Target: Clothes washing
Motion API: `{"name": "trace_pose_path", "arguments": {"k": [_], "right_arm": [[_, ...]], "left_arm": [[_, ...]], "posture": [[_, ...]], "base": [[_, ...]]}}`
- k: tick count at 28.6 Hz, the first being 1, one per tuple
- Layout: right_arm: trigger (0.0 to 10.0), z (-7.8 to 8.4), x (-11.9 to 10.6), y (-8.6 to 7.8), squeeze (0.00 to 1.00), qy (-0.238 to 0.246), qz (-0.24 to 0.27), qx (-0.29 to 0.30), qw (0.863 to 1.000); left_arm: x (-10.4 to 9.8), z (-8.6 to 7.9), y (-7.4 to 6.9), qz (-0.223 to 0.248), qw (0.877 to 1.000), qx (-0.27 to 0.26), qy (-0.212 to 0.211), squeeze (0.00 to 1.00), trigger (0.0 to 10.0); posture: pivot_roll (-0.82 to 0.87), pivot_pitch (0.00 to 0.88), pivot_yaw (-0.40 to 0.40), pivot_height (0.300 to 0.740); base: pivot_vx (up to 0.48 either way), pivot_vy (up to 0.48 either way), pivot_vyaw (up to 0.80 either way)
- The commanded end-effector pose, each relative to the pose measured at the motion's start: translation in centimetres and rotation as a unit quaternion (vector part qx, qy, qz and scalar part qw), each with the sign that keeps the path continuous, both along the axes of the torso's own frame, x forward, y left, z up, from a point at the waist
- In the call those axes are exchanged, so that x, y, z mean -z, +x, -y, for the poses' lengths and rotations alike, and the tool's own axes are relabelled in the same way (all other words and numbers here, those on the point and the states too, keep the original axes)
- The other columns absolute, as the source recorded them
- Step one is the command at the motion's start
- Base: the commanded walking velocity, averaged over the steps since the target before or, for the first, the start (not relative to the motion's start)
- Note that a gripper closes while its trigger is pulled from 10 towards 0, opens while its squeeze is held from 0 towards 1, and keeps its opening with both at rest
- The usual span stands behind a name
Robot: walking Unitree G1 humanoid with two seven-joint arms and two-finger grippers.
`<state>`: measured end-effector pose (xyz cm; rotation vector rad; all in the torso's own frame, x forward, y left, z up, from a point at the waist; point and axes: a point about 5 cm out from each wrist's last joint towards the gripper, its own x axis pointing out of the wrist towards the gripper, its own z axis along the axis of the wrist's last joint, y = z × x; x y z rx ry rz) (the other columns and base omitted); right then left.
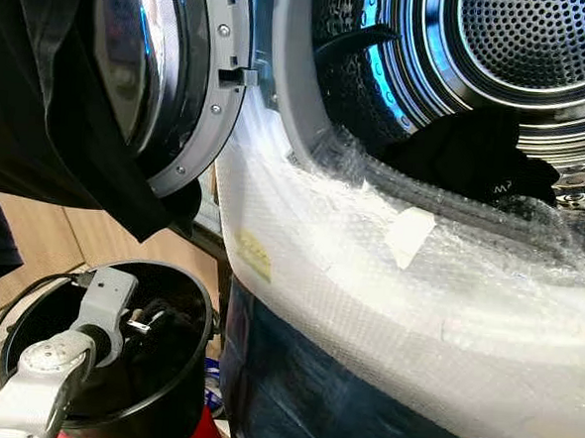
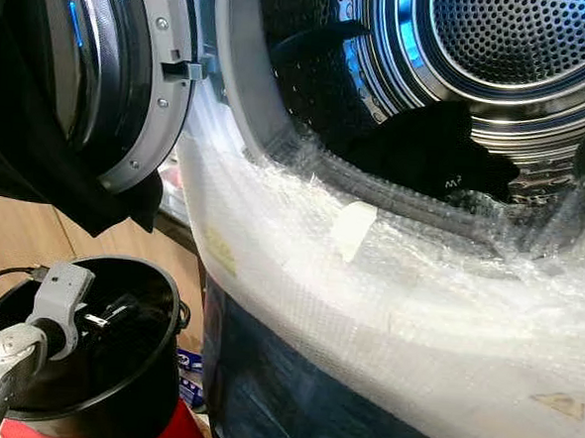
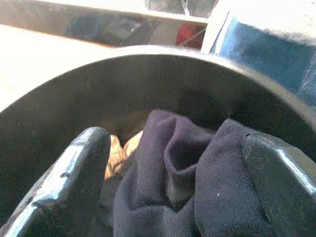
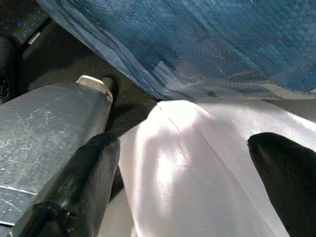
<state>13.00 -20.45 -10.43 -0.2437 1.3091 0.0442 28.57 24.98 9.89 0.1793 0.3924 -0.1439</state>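
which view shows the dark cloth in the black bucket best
The left wrist view: the dark cloth lies bunched between the open left gripper fingers, inside the black bucket. In both eye views the left arm reaches into the bucket and its inside is too dark to make out the cloth. The right wrist view faces white and blue wrapping instead.

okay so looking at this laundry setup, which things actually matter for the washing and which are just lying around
Part of the job:
- washer drum, door open
- black garment lying at the drum's mouth
- black bucket holding dark clothes
- left gripper inside the bucket, jaws open

Just lying about:
- bubble wrap over the washer front
- red item beside the bucket
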Motion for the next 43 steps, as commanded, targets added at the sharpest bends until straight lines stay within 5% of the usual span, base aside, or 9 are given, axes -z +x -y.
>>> {"name": "trace_pose_path", "arguments": {"k": [1,6,20,32,33,34,35,43], "right_arm": [[10.0,-0.1,0.0,0.2,0.00,0.000,0.004,-0.007,1.000],[10.0,-0.1,-0.1,0.2,0.00,0.000,0.004,-0.008,1.000],[10.0,0.2,-0.2,0.4,0.00,-0.003,0.006,-0.031,0.999],[10.0,-0.5,0.0,0.2,0.00,0.008,0.002,-0.047,0.999],[10.0,-0.4,0.0,0.1,0.00,0.008,0.000,-0.047,0.999],[10.0,-0.3,0.1,-0.1,0.00,0.007,-0.002,-0.048,0.999],[10.0,-0.2,0.1,-0.2,0.00,0.006,-0.004,-0.049,0.999],[10.0,-0.2,0.2,-0.5,0.00,0.007,-0.007,-0.053,0.999]], "left_arm": [[-0.3,-0.3,-0.2,-0.002,1.000,-0.018,0.004,0.00,10.0],[0.4,-1.0,-0.5,-0.017,0.998,-0.047,-0.027,0.00,10.0],[0.5,0.0,-0.5,-0.040,0.996,-0.014,-0.081,0.00,10.0],[1.2,0.3,-1.2,-0.087,0.994,0.052,-0.041,0.00,10.0],[1.3,0.3,-1.5,-0.093,0.993,0.058,-0.035,0.00,6.0],[1.5,0.4,-1.7,-0.099,0.993,0.064,-0.032,0.00,0.6],[1.7,0.6,-1.9,-0.105,0.991,0.071,-0.030,0.00,0.0],[2.3,2.4,-2.6,-0.130,0.983,0.126,-0.019,0.00,0.0]], "posture": [[0.04,0.028,-0.028,0.740],[0.04,0.036,-0.026,0.740],[0.02,0.054,-0.038,0.740],[0.02,0.064,-0.040,0.740],[0.02,0.063,-0.040,0.740],[0.01,0.063,-0.040,0.740],[0.01,0.060,-0.042,0.740],[0.00,0.057,-0.046,0.740]], "base": [[0.000,0.000,0.00],[0.000,0.000,0.00],[0.000,0.000,0.00],[0.000,0.000,0.00],[0.000,0.000,0.00],[0.000,0.000,0.00],[0.000,0.000,0.00],[0.000,0.000,0.00]]}}
